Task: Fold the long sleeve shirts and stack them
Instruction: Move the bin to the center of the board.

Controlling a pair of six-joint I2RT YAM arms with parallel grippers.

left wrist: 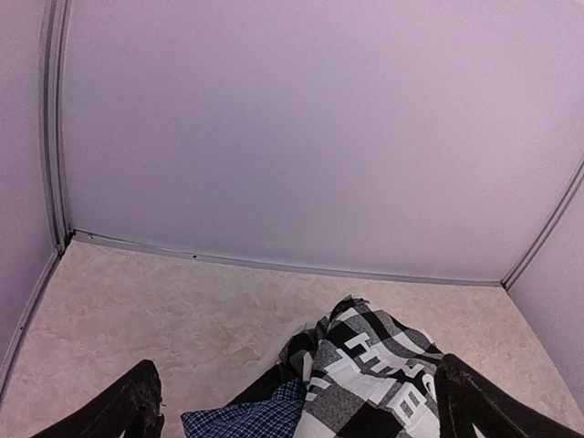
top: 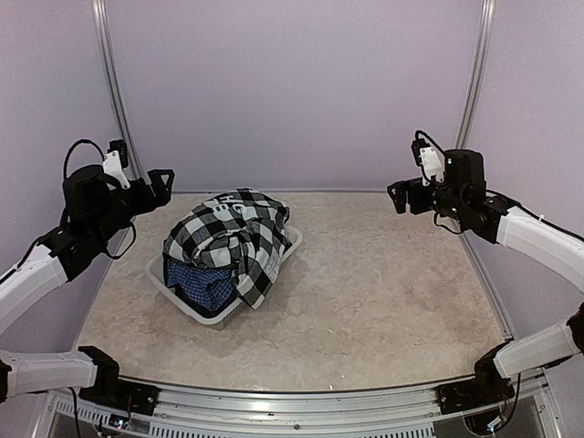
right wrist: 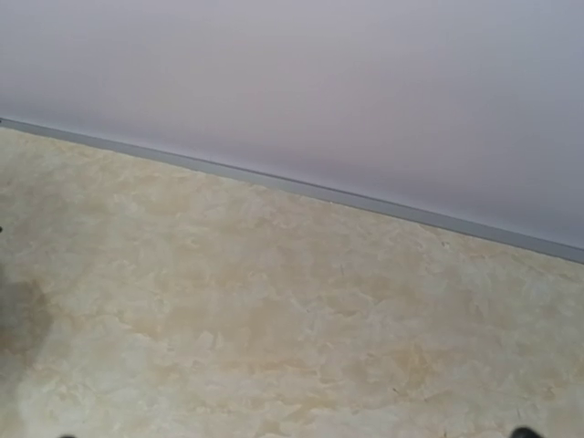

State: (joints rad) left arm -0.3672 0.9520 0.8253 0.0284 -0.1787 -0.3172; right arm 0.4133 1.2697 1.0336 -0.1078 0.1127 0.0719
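SHIRTS AWAIT FOLDING: Both long sleeve shirts lie heaped in the white mesh basket (top: 208, 316) on the bench (top: 383, 301). The b&w check shirt (top: 233, 239) is draped on top and spills over the basket's near rim, w/ the blue shirt (top: 203, 285) wedged beneath it. The left gripper (top: 164, 190) hangs in the air just left of the basket, fingers (left wrist: 137, 406) spread wide and empty. The right gripper (top: 395, 198) hangs well to the basket's right, likewise spread and empty.

Risks, as we judge them: a pull on the top shirt may drag the blue one along or tip the basket, cloth may snag on the mesh, and a grab at a bunched fold may lift several layers.

Hard to make out: sleeves, collars & hems are lost in the heap, most of the blue shirt is buried, and the white lettering reads only in part. The right wrist view shows only bare bench.
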